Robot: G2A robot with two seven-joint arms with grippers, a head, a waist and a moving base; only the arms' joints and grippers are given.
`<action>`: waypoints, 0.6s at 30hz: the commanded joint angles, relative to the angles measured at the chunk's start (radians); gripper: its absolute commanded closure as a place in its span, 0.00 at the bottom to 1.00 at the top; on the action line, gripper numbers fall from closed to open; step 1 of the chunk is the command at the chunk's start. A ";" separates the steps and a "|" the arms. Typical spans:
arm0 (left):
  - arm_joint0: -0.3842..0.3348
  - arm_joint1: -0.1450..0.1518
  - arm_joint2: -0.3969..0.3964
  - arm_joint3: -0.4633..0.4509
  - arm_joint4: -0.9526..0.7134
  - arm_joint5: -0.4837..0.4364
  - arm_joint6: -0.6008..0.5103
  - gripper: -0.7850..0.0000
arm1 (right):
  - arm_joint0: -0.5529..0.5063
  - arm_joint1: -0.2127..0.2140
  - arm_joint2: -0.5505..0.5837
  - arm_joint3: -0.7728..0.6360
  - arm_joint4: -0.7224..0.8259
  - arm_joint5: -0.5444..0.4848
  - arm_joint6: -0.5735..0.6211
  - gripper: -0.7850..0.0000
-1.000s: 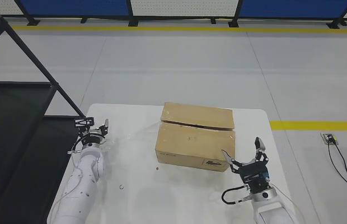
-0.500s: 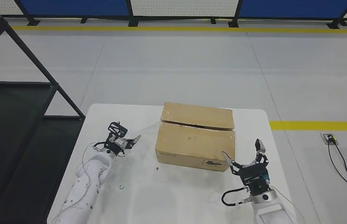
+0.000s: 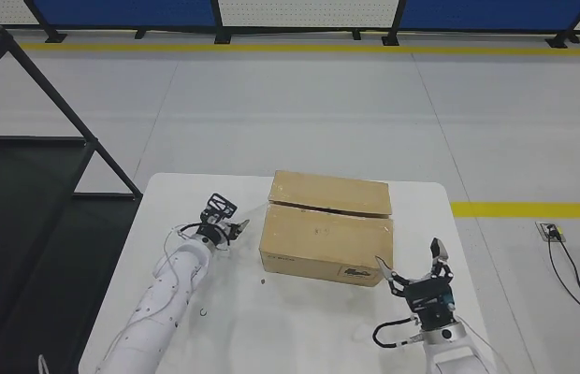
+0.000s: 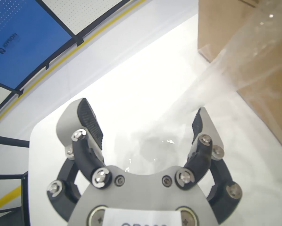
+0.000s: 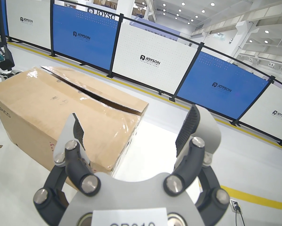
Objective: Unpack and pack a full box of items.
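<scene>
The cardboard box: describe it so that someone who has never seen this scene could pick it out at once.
Start at the white table. Toward its far edge, between the left tool and right tool, sits the cardboard box. It alone is large and brown, its top flaps parted along a dark seam.

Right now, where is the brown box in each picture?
Top view: the box sits in the middle of the white table.
Left wrist view: the box stands close beyond the left hand.
Right wrist view: the box lies just ahead of the right hand.
Shared landmark: the blue and white fence behind the table.
</scene>
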 commanded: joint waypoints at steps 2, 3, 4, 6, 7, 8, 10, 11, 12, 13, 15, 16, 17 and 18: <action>-0.022 -0.016 0.011 0.041 -0.031 0.063 0.012 0.00 | 0.023 -0.003 0.007 0.005 0.019 0.037 0.088 0.00; -0.028 -0.021 0.012 0.053 -0.041 0.082 0.016 0.00 | 0.033 -0.004 0.012 0.006 0.037 0.039 0.112 0.00; -0.034 -0.025 0.012 0.065 -0.054 0.097 0.018 0.00 | 0.042 -0.004 0.018 0.011 0.053 0.040 0.137 0.00; -0.047 -0.032 0.010 0.088 -0.074 0.136 0.021 0.00 | 0.059 -0.006 0.027 0.015 0.094 0.033 0.174 0.00; -0.052 -0.036 0.010 0.098 -0.084 0.157 0.023 0.00 | 0.065 -0.006 0.029 0.017 0.112 0.020 0.188 0.00; -0.057 -0.040 0.008 0.107 -0.096 0.172 0.025 0.00 | 0.070 -0.005 0.033 0.019 0.123 0.008 0.204 0.00; -0.070 -0.047 -0.001 0.126 -0.130 0.199 0.024 0.00 | 0.076 -0.004 0.034 0.018 0.118 -0.001 0.219 0.00; -0.077 -0.049 -0.005 0.135 -0.144 0.211 0.025 0.00 | 0.076 -0.004 0.034 0.018 0.118 -0.001 0.219 0.00; -0.084 -0.051 -0.010 0.144 -0.159 0.226 0.025 0.00 | 0.076 -0.004 0.034 0.018 0.118 -0.001 0.219 0.00; -0.091 -0.054 -0.015 0.153 -0.175 0.235 0.025 0.00 | 0.076 -0.004 0.034 0.018 0.118 -0.001 0.219 0.00; -0.104 -0.058 -0.026 0.169 -0.205 0.251 0.028 0.00 | 0.076 -0.004 0.034 0.018 0.118 -0.001 0.219 0.00; -0.111 -0.059 -0.031 0.177 -0.217 0.256 0.031 0.00 | 0.076 -0.004 0.034 0.018 0.118 -0.001 0.219 0.00; -0.116 -0.060 -0.035 0.184 -0.228 0.263 0.035 0.00 | 0.076 -0.004 0.034 0.018 0.118 -0.001 0.219 0.00; -0.121 -0.061 -0.037 0.190 -0.233 0.266 0.039 0.00 | 0.076 -0.004 0.034 0.018 0.118 -0.001 0.219 0.00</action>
